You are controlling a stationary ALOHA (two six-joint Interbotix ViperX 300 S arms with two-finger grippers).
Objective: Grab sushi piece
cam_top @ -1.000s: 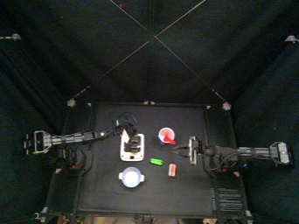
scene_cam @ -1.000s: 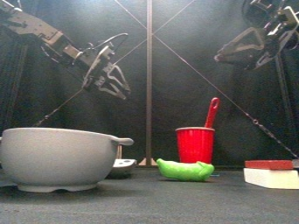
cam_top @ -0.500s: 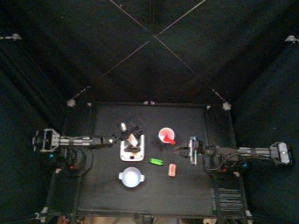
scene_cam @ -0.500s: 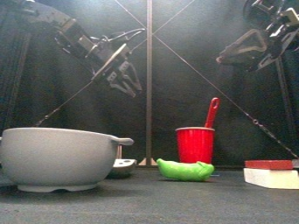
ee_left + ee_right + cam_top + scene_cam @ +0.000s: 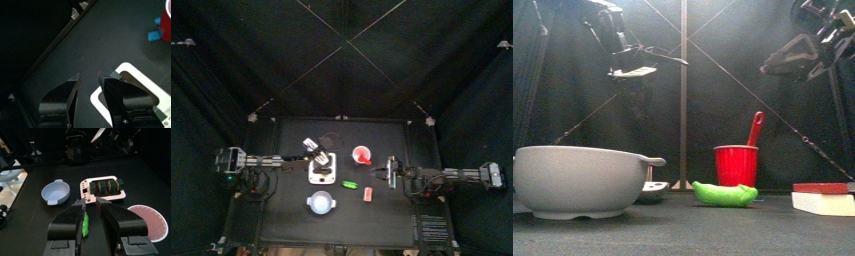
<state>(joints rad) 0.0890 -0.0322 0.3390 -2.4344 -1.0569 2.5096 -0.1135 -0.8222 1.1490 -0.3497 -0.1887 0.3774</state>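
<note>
Jaws of the left gripper are held wide apart with nothing between them; in the left wrist view only bare table lies ahead of the tips, and a corner of the white tray shows just beside one jaw. Jaws of the right gripper are seen slightly apart, also empty, with the small green piece visible on the table through the gap.

The sushi piece is a small dark green squarish roll, and a second roll of the same look sits touching it. Both are held in the white tray, ahead of the right jaws and beyond their tips (only the right wrist view shows the rolls clearly).

From above, the left jaws are seen over the tray's far end, near the red cup, but how high they are cannot be told there. The front view shows them well up in the air, with the tray low behind the bowl and its contents hidden.

A red stick is shown standing in the red cup by the front view. The bowl is seen empty in the right wrist view, off to one side of the right jaws. A red-orange block lies on the table near the green piece.
</note>
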